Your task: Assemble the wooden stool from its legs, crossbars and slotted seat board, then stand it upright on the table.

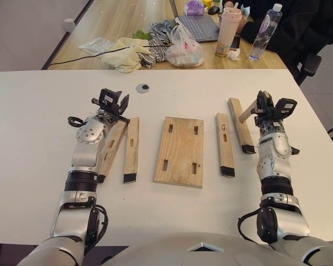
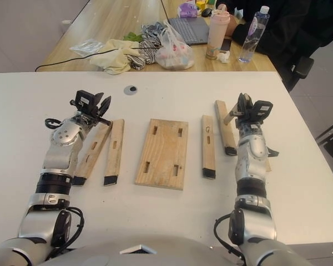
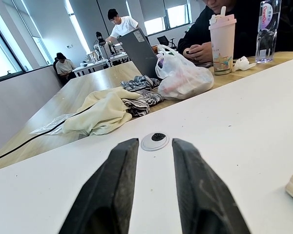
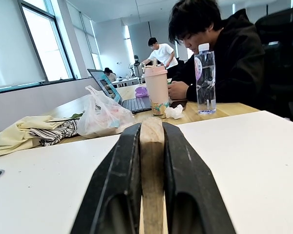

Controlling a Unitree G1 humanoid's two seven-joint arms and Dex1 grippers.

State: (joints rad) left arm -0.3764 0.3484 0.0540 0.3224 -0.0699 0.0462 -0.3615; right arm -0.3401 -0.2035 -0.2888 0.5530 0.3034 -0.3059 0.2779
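My right gripper [image 1: 263,101] is clamping a short pale wooden crossbar [image 1: 246,113]. Both black fingers are pressing on its sides, and in the right wrist view its length is showing between them. The bar is sticking out over the upper end of the outermost right wooden leg with a dark tip [image 1: 241,132].

My left gripper [image 1: 120,101] is holding nothing, its fingers [image 3: 112,185] standing narrowly apart, with a round grey grommet [image 3: 155,141] showing through the gap. My left forearm is covering part of the outer left wooden leg [image 1: 113,145], so its full outline is cut off. The second left leg [image 1: 131,148] is lying just beside it.

The rectangular seat board with four slots [image 1: 178,151] is lying flat in the middle of the white table [image 1: 39,122], with another dark-tipped leg [image 1: 224,143] near its right edge.

On the wooden table behind, a pink lidded cup [image 1: 228,30] and a clear plastic bottle [image 1: 265,31] are standing upright. A knotted translucent plastic bag [image 1: 184,50] is holding something pinkish, possibly food.
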